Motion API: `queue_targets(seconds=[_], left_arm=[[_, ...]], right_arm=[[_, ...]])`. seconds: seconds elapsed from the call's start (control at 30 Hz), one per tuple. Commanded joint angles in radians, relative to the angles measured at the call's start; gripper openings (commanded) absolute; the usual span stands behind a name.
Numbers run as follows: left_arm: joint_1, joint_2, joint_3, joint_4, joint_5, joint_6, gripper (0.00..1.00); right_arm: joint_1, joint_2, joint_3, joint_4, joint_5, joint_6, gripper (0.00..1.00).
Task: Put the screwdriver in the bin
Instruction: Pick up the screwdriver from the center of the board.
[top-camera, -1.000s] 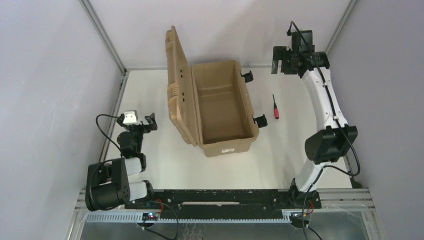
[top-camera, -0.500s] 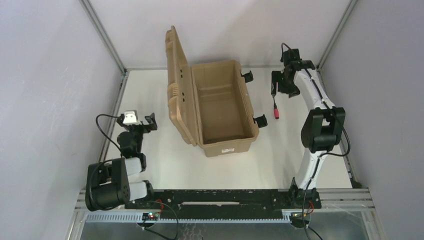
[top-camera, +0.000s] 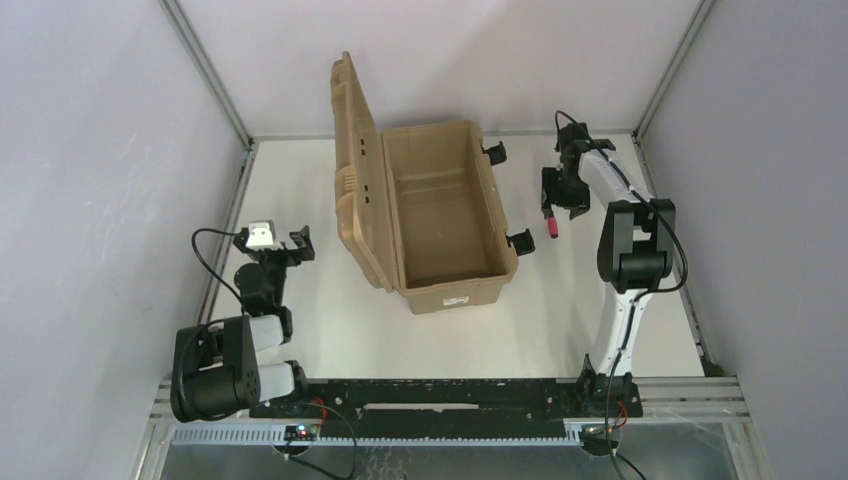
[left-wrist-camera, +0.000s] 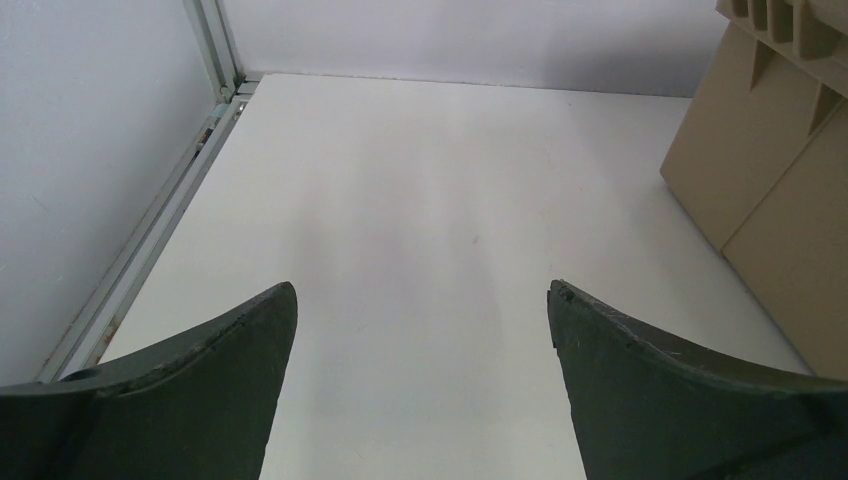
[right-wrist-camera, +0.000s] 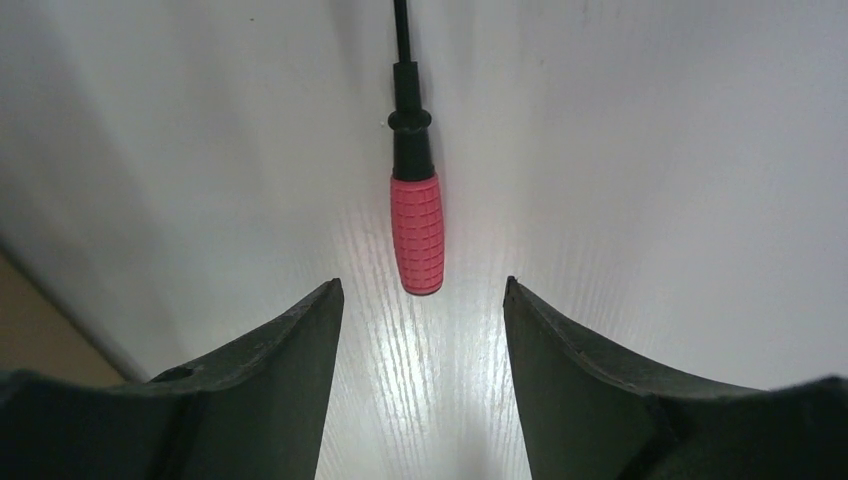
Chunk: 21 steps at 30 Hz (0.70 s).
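step in hand: picking up the screwdriver (right-wrist-camera: 417, 232); nothing is gripped yet.
where the screwdriver is: flat on the desk (top-camera: 330, 320), just right of the bin (top-camera: 460, 295), beside its black latches (top-camera: 520, 242). the red handle is toward the arms and the thin shaft points away.
right pincer (right-wrist-camera: 422, 296): spread, low over the desk. the handle's near end sits at the mouth of the gap, with desk showing on both sides of it.
doing it well: i would reach further along the handle so both fingers cover the ribbed red part, not the rounded end. stay centred so neither finger shoves it sideways, then close firmly. the handle is thin and round and could roll or squirt out.
left pincer (left-wrist-camera: 422, 290): spread, holding nothing, parked over bare desk left of the bin.
bin: lid (top-camera: 350, 170) swung up and open on the left side. the top view shows nothing inside.
next move, my guess: lift above the right wall before crossing over, since the latches stick out there.
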Motion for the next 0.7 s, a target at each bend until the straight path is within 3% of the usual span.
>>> queue_targets(seconds=[0.0,0.67], left_arm=[[0.002,-0.007,-0.019,0.027,0.013,-0.005,1.0],[0.001,-0.008,-0.02,0.027,0.013,-0.005,1.0]], right_arm=[[-0.015,0.024,-0.012,0.045,-0.015,0.022,0.67],[-0.02,0.114,-0.03,0.068,-0.016,0.025,0.5]])
